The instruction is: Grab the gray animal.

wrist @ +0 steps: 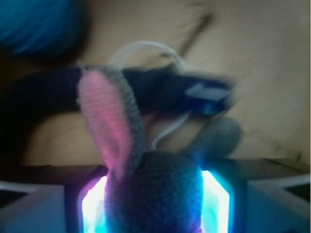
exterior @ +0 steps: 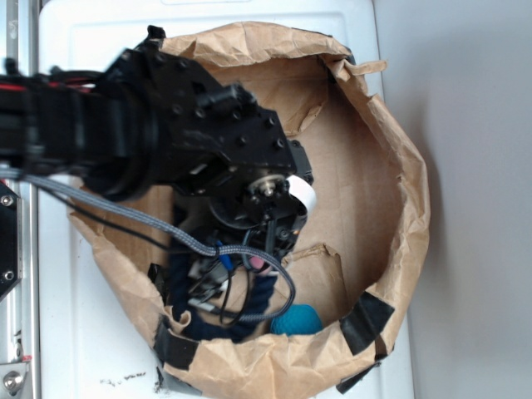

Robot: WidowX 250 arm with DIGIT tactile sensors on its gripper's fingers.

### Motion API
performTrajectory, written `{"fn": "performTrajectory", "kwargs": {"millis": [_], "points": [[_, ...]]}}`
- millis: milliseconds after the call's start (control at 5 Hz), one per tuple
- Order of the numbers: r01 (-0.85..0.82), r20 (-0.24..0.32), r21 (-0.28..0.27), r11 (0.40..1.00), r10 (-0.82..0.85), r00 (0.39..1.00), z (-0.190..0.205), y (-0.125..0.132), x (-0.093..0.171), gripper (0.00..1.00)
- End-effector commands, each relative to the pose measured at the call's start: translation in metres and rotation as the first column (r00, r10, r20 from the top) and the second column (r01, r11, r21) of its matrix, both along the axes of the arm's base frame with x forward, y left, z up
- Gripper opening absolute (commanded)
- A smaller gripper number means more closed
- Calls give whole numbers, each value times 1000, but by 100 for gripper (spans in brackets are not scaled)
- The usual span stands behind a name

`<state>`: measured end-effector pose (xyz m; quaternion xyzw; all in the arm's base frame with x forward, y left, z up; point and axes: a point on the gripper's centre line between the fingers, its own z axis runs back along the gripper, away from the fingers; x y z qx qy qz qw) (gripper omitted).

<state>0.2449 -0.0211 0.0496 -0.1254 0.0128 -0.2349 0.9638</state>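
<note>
Both fingers (wrist: pixel 214 199) of hand (wrist: pixel 153 204) clamp gray animal (wrist: pixel 155 194) (pink ear up) | navy rope (wrist: pixel 43 97) behind | teal ball (wrist: pixel 36 24) beyond

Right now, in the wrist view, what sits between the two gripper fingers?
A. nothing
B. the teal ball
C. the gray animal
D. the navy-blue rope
C: the gray animal, pink inner ear up, fills the gap between the lit fingers of the gripper, while the rope and teal ball lie beyond it.
</note>
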Motion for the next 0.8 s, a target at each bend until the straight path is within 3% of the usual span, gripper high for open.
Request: {"fn": "performTrajectory", "kwargs": {"millis": [0,400,600], "points": [[-33,14,-79,996,34,999,87,-1,-2,0],[-44,61,-92,995,50,997,108,2,-14,0],[-61,122,-71,996,69,990,103,1,-17,0]]}}
